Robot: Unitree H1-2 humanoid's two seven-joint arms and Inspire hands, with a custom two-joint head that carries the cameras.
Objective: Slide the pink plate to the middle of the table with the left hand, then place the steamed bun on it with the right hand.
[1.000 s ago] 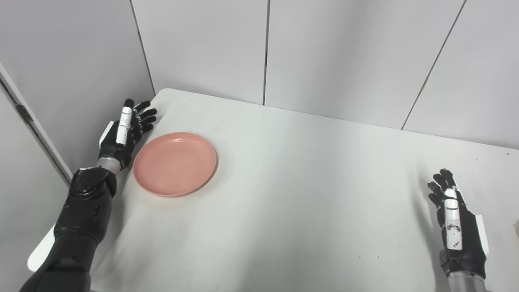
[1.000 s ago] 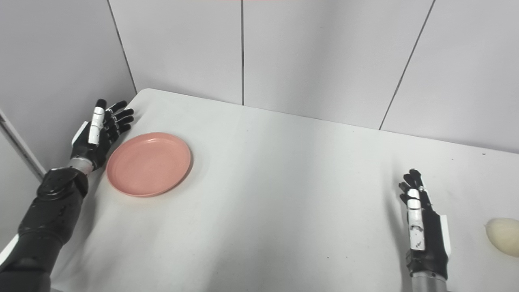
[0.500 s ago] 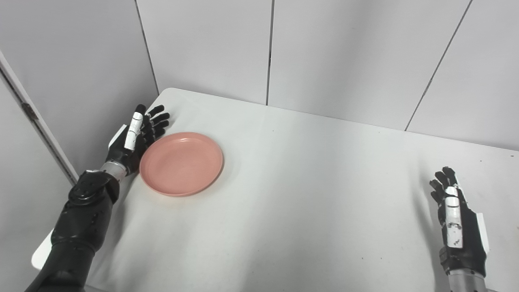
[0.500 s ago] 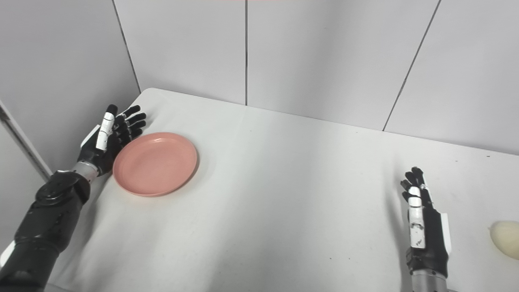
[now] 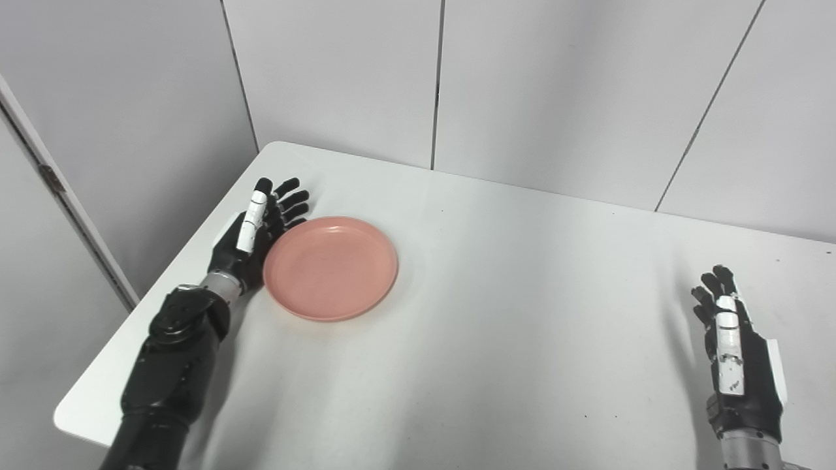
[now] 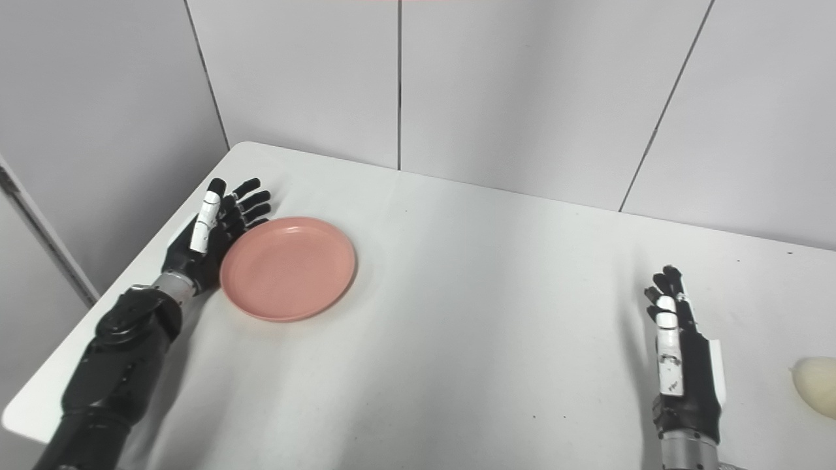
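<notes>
A round pink plate (image 5: pixel 330 267) lies flat on the left part of the white table (image 5: pixel 496 313). My left hand (image 5: pixel 256 232) stands on edge against the plate's left rim, open, fingers straight and pointing away from me. My right hand (image 5: pixel 737 356) is open too, upright at the table's near right, holding nothing. The pale steamed bun (image 6: pixel 815 386) shows only in the right eye view, on the table just right of the right hand and cut by the picture's edge.
Grey panel walls (image 5: pixel 535 85) close off the table at the back and on the left. The table's left edge (image 5: pixel 163 274) runs just to the left of my left forearm. Bare tabletop lies between the plate and the right hand.
My left hand has pushed the plate to the right, away from the table's left edge. The camera has also shifted a little. The right hand has stayed in place.
</notes>
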